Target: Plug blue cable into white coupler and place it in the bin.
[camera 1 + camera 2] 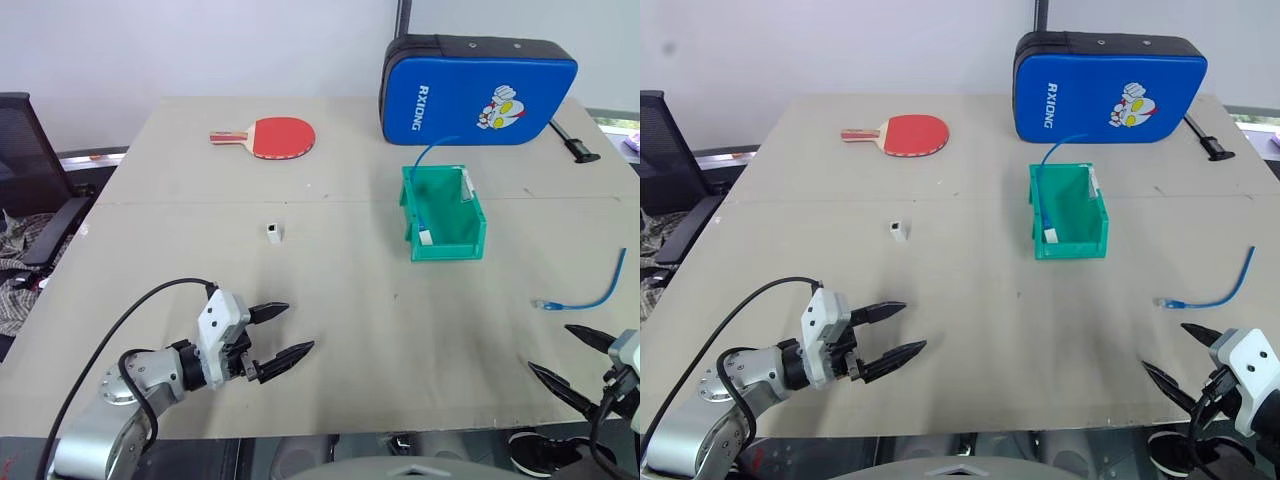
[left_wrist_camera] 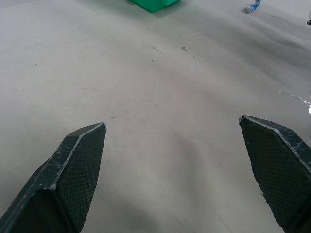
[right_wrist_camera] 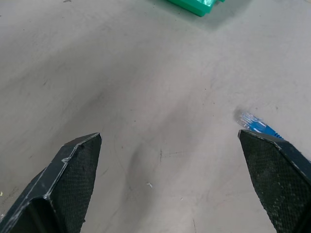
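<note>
Both black two-fingered end effectors, the left end effector [image 1: 281,337] and the right end effector [image 1: 572,358], hovered empty with fingers spread wide over the beige tabletop [image 1: 340,300], apparently poised to reach. The thin light-blue cable [image 1: 590,295] lay just beyond the right one; the tiny white coupler [image 1: 274,232] stood farther off, well apart from the small green plastic bin [image 1: 445,215], which already held another blue cable.

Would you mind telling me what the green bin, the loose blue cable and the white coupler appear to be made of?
The bin looks like moulded plastic: uniform green, thin rigid walls, slight sheen. The blue cable seems to have a flexible, smooth rubbery or plastic jacket, since it curves loosely, and it ends in a clear plastic-looking plug. The white coupler is probably hard plastic, though too small to judge its finish.
</note>
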Controlling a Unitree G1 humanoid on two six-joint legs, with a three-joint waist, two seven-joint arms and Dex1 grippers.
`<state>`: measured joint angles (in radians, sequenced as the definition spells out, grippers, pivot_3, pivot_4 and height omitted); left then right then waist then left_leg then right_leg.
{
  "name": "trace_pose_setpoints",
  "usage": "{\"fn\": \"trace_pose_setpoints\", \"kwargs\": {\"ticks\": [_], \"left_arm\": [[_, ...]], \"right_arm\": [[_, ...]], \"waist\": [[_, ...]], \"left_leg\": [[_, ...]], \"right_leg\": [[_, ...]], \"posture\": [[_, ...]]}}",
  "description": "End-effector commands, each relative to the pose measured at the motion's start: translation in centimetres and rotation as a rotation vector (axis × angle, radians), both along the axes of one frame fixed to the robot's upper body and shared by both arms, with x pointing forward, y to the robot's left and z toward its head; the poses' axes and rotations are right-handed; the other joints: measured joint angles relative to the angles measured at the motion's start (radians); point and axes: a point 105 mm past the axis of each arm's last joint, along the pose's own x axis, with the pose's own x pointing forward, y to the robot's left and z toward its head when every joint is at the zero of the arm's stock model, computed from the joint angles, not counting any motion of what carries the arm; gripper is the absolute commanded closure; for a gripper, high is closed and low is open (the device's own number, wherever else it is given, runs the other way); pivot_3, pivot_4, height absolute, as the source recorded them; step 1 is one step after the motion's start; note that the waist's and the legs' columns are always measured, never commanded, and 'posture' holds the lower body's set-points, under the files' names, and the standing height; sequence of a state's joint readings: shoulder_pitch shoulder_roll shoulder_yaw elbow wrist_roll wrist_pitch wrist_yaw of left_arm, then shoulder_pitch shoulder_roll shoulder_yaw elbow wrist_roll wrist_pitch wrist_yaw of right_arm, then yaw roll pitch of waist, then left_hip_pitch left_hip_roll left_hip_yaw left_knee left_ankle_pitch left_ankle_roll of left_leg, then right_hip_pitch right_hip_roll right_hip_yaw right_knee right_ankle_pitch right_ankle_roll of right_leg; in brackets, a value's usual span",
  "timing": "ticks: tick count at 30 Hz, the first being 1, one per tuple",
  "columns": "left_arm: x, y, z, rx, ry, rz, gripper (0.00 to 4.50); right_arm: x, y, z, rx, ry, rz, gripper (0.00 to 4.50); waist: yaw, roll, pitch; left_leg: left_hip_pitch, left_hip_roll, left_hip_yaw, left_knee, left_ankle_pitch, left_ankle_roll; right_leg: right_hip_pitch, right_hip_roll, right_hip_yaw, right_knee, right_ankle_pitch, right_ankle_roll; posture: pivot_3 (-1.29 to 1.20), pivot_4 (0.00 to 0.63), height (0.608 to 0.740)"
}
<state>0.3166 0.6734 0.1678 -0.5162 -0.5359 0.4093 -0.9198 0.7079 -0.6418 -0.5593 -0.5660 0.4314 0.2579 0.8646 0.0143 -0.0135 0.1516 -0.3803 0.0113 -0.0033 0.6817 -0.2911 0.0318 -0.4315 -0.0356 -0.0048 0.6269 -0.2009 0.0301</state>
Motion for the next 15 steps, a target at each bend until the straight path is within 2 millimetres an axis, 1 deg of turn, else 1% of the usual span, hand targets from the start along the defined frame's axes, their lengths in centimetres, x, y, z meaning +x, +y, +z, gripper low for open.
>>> {"fn": "trace_pose_setpoints", "kwargs": {"ticks": [1, 3, 5, 7, 9, 11, 15], "left_arm": [[0.9, -0.2, 1.4, -0.051, -0.047, 0.024, 0.00], [2.2, -0.7, 2.4, -0.146, -0.039, 0.088, 0.00], [2.9, -1.0, 3.0, -0.209, -0.016, 0.125, 0.00], [3.4, -1.2, 3.4, -0.232, 0.002, 0.142, 0.00], [3.7, -1.6, 4.1, -0.242, -0.006, 0.124, 0.00], [3.3, -2.3, 4.7, -0.211, -0.036, 0.048, 0.00], [1.2, -4.0, 4.9, -0.092, -0.129, -0.187, 0.00]], "right_arm": [[0.3, -0.4, 0.6, -0.023, -0.040, 0.001, 0.05], [0.9, -0.4, 0.8, -0.020, -0.060, -0.020, 0.05], [1.4, -0.2, 1.2, 0.002, -0.072, -0.031, 0.05], [1.9, 0.1, 2.0, 0.055, -0.086, -0.039, 0.05], [2.4, 0.1, 2.7, 0.071, -0.089, -0.039, 0.05], [2.9, -0.1, 3.1, 0.023, -0.079, -0.005, 0.05], [4.2, -2.1, 2.4, -0.228, 0.001, 0.099, 0.05]], "waist": [[0.000, 0.000, 0.000], [0.002, 0.000, 0.001], [0.001, 0.000, 0.000], [-0.001, 0.000, 0.000], [-0.003, 0.000, 0.000], [-0.003, 0.000, 0.000], [-0.001, 0.000, 0.000]], "left_leg": [[0.000, 0.000, 0.000, 0.000, 0.000, 0.000], [0.000, 0.000, 0.000, 0.001, 0.000, 0.000], [0.001, 0.000, 0.000, 0.002, 0.000, 0.000], [0.001, 0.000, 0.000, 0.003, 0.000, 0.000], [0.002, 0.000, 0.000, 0.002, 0.000, 0.000], [0.002, -0.001, 0.000, 0.002, 0.000, 0.000], [0.002, -0.002, 0.001, 0.002, 0.000, 0.000]], "right_leg": [[0.000, 0.000, 0.000, 0.000, 0.000, 0.000], [0.001, -0.001, 0.000, 0.000, 0.000, 0.000], [0.001, -0.001, 0.000, 0.000, 0.000, 0.000], [0.003, 0.000, 0.000, 0.001, 0.000, 0.000], [0.003, 0.001, 0.001, 0.002, 0.000, 0.000], [0.003, 0.001, 0.001, 0.002, 0.000, 0.000], [0.002, 0.002, 0.002, 0.001, 0.000, 0.000]], "posture": [[0.00, 0.150, 0.740], [0.00, 0.150, 0.740], [0.00, 0.150, 0.740], [0.00, 0.150, 0.740], [0.00, 0.150, 0.740], [0.00, 0.150, 0.740], [0.00, 0.150, 0.740]]}}
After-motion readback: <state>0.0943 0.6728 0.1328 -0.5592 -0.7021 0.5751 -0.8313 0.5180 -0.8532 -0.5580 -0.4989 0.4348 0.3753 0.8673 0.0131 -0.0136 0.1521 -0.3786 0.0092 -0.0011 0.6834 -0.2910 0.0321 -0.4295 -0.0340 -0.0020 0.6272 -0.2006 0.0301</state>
